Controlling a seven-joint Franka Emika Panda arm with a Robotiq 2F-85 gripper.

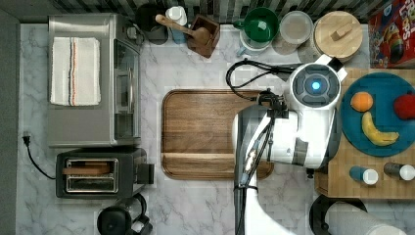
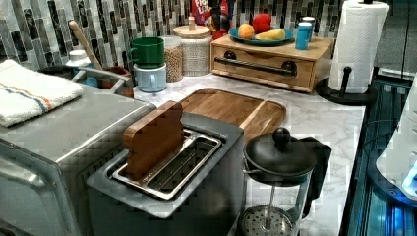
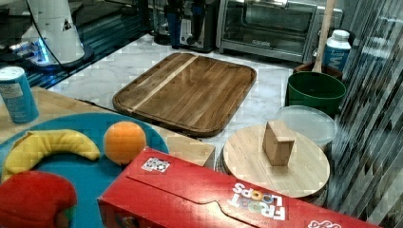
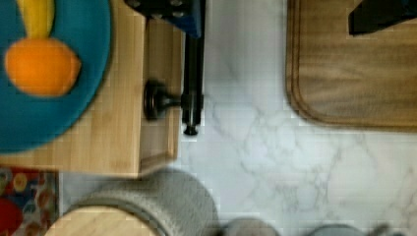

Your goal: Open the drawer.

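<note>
From the wrist camera I see the black bar handle (image 4: 193, 83) directly below my gripper (image 4: 169, 12), its long axis running along the front of the light wooden drawer (image 4: 160, 118), and I judge a short descent would bring the fingers around it, which are spread wide. The drawer sits shut in the butcher-block cabinet (image 2: 314, 49) under the blue plate (image 2: 260, 40), beside the walnut tray (image 2: 231, 108) on marble.

Lighting: even, bright, indoor; soft shadows on the marble counter (image 1: 195, 54). Glare: mild sheen on the toaster oven (image 1: 93, 78). Focus: wrist view soft throughout; blocky compression artefacts elsewhere.
</note>
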